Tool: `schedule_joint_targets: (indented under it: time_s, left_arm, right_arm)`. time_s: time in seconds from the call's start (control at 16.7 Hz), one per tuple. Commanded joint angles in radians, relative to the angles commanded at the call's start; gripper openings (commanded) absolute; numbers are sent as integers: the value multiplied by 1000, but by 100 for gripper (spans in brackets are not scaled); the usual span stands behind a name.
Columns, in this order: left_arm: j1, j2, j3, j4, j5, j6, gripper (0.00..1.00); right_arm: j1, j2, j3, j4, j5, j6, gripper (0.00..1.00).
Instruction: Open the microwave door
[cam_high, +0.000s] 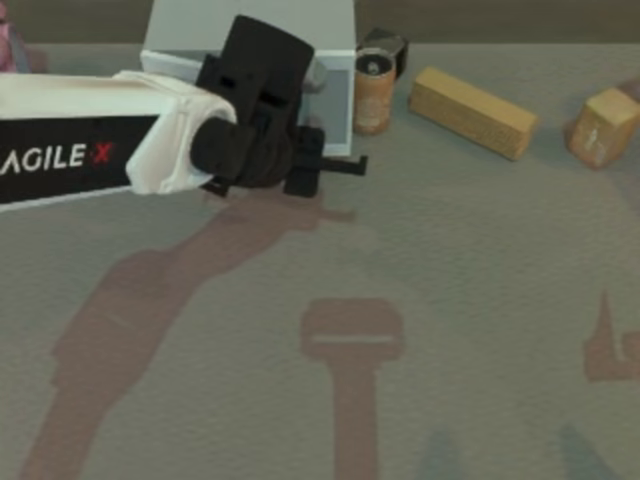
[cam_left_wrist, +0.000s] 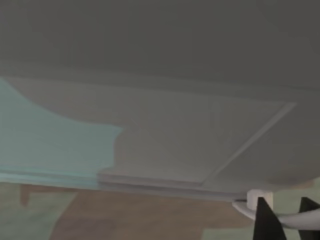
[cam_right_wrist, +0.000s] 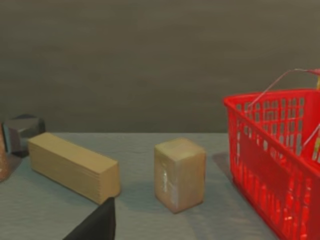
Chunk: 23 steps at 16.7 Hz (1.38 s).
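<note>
A brown can (cam_high: 373, 92) is standing upright on the grey table (cam_high: 480, 300) toward its far edge, with a small dark block (cam_high: 388, 47) sitting just behind it. To the right of the can, a long tan block (cam_high: 472, 111) is lying flat at an angle, and a shorter tan box (cam_high: 602, 126) is standing near the table's right edge, apart from the long block. In the right wrist view the long block (cam_right_wrist: 74, 166) and the box (cam_right_wrist: 179, 174) are resting near each other, with a red mesh basket (cam_right_wrist: 277, 160) standing just beside the box. A pink thing (cam_high: 10, 45) is showing at the far left edge, too cropped to tell.
</note>
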<state>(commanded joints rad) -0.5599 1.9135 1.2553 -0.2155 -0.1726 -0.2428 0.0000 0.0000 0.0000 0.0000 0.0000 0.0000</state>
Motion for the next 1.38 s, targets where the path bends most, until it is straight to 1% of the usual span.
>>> schedule_joint_targets:
  time_s: [0.84, 0.96, 1.26, 1.38]
  left_arm:
    - [0, 0, 0, 0, 0, 0, 0]
    - [-7, 0, 1, 0, 9, -3, 0]
    - [12, -27, -38, 18, 36, 43, 0]
    - [12, -28, -39, 18, 36, 44, 0]
  right_arm:
    - [0, 0, 0, 0, 0, 0, 100]
    - [0, 0, 0, 0, 0, 0, 100]
    - [0, 0, 0, 0, 0, 0, 100]
    - [0, 0, 0, 0, 0, 0, 100]
